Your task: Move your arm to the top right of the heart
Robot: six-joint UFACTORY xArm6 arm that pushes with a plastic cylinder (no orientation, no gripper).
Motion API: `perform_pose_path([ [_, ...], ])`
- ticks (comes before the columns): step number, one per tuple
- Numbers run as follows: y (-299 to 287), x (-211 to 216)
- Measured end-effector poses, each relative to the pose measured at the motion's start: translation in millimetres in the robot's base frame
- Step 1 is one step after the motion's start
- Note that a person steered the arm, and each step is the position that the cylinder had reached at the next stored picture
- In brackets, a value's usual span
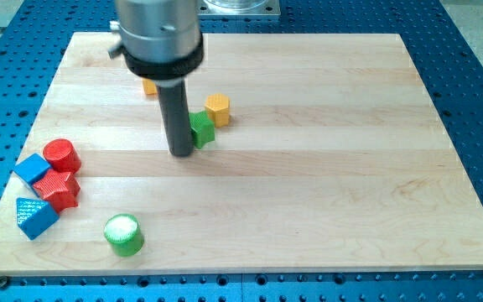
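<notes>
My tip point(181, 153) rests on the wooden board point(325, 168), left of centre. A green block point(202, 129) sits right beside the rod, on its right. An orange-yellow hexagonal block point(217, 109) lies just up and right of the green one. Another orange-yellow block point(149, 86) is mostly hidden behind the arm's body near the view's top, up and left of my tip. Its shape cannot be made out, and no heart shape shows clearly elsewhere.
At the view's left lie a red cylinder point(60, 155), a blue cube point(32, 169), a red star-like block point(58, 189) and a blue wedge-like block point(36, 216). A green cylinder point(124, 234) stands near the bottom edge.
</notes>
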State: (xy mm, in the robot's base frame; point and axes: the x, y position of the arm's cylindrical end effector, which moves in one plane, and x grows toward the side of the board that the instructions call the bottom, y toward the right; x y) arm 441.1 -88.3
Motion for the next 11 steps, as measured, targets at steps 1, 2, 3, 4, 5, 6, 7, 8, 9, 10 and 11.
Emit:
perform_pose_path([
  [1, -12.6, -10.4],
  [2, -10.5, -36.9],
  [3, 23.4, -30.0],
  [4, 33.8, -18.8],
  [5, -21.8, 6.6],
  [6, -51.6, -9.9],
  [7, -98.6, -70.3],
  [8, -166.5, -100.7],
  [9, -141.4, -131.4],
  [10, -131.6, -162.6],
  [11, -43.0, -220.3],
])
